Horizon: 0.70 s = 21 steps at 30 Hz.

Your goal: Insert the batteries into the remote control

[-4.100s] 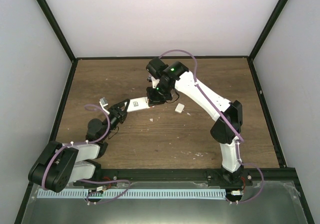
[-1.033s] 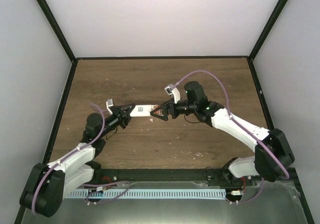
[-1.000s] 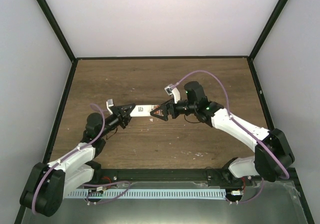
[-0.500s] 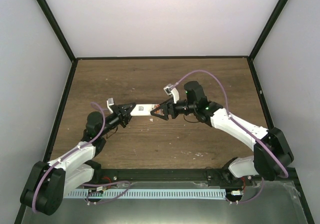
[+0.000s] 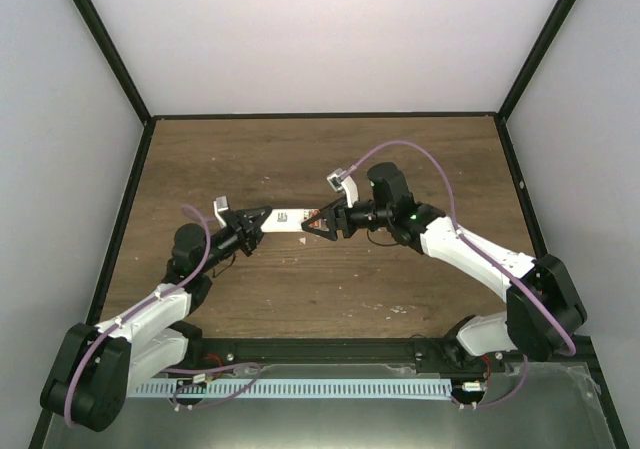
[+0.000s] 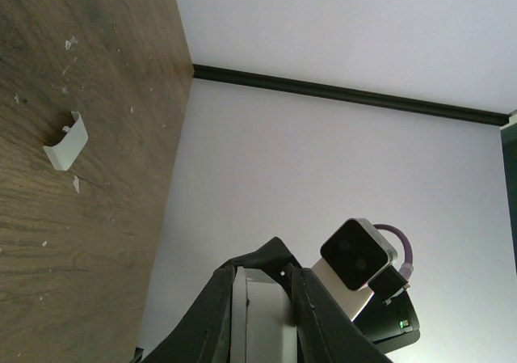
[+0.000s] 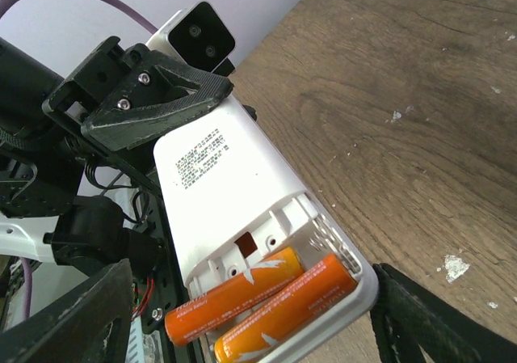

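Observation:
The remote control [image 5: 285, 218] is a flat white slab held off the table between the two arms. My left gripper [image 5: 258, 222] is shut on its left end; in the left wrist view the slab [image 6: 262, 318] is pinched edge-on between the black fingers [image 6: 212, 314]. My right gripper [image 5: 312, 226] faces the other end, open, with one finger [image 7: 81, 314] on each side of it. In the right wrist view the remote [image 7: 226, 177] shows its open compartment. Two orange batteries [image 7: 234, 294] [image 7: 291, 308] lie side by side in it.
A small white clip-like cover [image 6: 66, 141] lies on the wooden table [image 5: 400, 159]; the top view does not show it. White walls and a black frame bound the table. The right wrist camera [image 6: 359, 254] sits just beyond the remote.
About four seconds ago the right arm reached down on the remote from behind. Over the last second its gripper stayed still at the remote's end and its jaws narrowed. The left gripper keeps its hold.

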{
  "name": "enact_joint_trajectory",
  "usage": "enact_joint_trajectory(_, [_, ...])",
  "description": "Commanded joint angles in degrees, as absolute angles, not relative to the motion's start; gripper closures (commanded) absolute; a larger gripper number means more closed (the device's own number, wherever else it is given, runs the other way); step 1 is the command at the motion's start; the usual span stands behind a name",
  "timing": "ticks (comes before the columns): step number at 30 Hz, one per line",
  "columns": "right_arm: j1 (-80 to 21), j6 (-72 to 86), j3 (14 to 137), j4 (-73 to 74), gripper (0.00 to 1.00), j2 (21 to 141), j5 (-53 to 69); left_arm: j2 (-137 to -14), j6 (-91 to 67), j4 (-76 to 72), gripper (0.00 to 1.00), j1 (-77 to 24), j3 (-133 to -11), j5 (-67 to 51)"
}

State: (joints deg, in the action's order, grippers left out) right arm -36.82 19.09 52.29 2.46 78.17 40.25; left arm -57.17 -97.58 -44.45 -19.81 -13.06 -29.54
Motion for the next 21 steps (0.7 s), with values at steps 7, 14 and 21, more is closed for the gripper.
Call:
enact_joint_trajectory(7, [-36.47, 19.33, 54.08, 1.55, 0.34, 78.08, 40.60, -56.89, -97.80, -46.64, 1.00, -19.88, -14.37, -30.02])
enact_joint_trajectory(14, [-36.47, 19.74, 54.23, 0.89, 0.38, 78.71, 41.24, -57.22, -97.49, -47.21, 1.00, -19.95, -14.61, -30.68])
enact_joint_trajectory(21, [-36.47, 20.04, 54.56, 0.47, 0.43, 79.53, 42.15, -57.16, -97.28, -47.31, 1.00, -19.92, -14.68, -30.78])
